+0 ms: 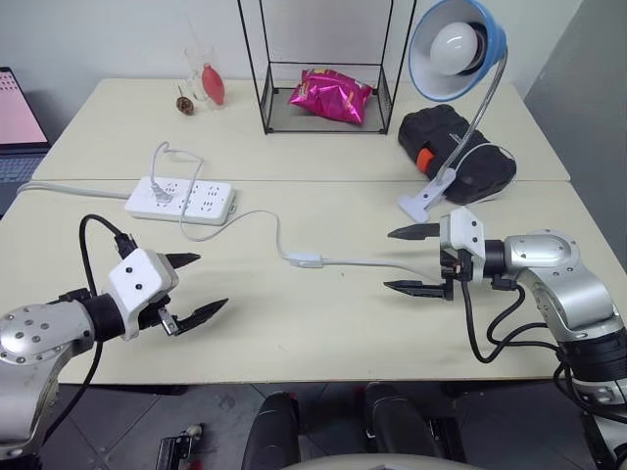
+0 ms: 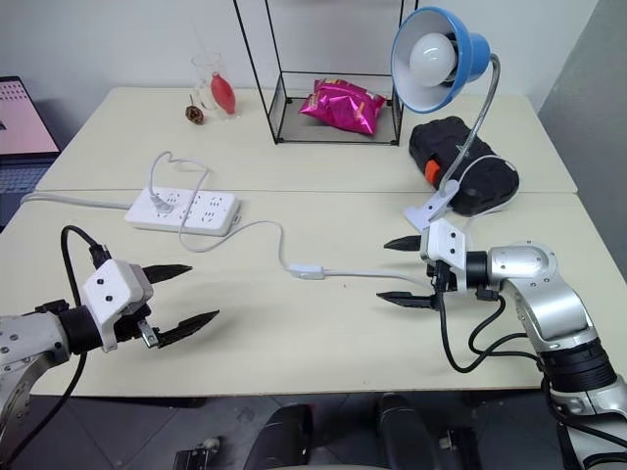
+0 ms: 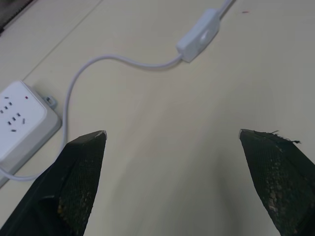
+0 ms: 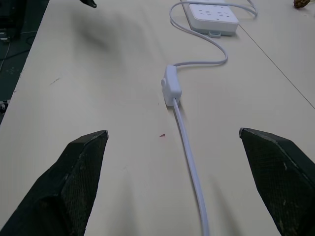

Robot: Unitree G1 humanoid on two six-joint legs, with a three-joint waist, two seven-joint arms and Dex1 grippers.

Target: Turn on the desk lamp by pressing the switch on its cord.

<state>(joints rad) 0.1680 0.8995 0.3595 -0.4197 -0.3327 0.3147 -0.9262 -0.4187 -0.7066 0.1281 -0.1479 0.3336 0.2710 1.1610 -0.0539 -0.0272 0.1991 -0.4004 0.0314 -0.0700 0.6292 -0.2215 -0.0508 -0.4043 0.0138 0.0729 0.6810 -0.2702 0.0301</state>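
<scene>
The step in hand is the approach: the lamp [image 1: 457, 49] is unlit and nothing touches the switch [image 1: 305, 260] yet.

The switch lies flat on the worktop [image 1: 323, 323], midway along the thin white cord [image 1: 377, 262]. From the switch, the cord runs one way to the lamp's white clamp and the other way to the power strip [image 1: 180, 200]. The lamp's clamp rests on the worktop beyond the switch on the robot's right, just in front of a black case [image 1: 456, 147] with an orange catch.

The right pincer [image 1: 419, 260] hovers near the switch on its right, pointing toward it, with its fingers spread wide apart and nothing between them. The cord passes under the gap between them. The left pincer [image 1: 194, 288] hangs on the other side of the switch, farther from it, also spread wide and empty.

Judged from this layout, the next move calls for one pincer, probably the right, to close the gap to the switch and bring a fingertip down onto the small round button on its top face. The switch is light and unanchored, so it may slide or tip under an off-centre push; a grip across its body could steady it.

No brand, label or legible writing can be read on the switch, power strip, lamp or the pink bag [image 1: 330, 96] in the wire rack [image 1: 323, 69].
</scene>
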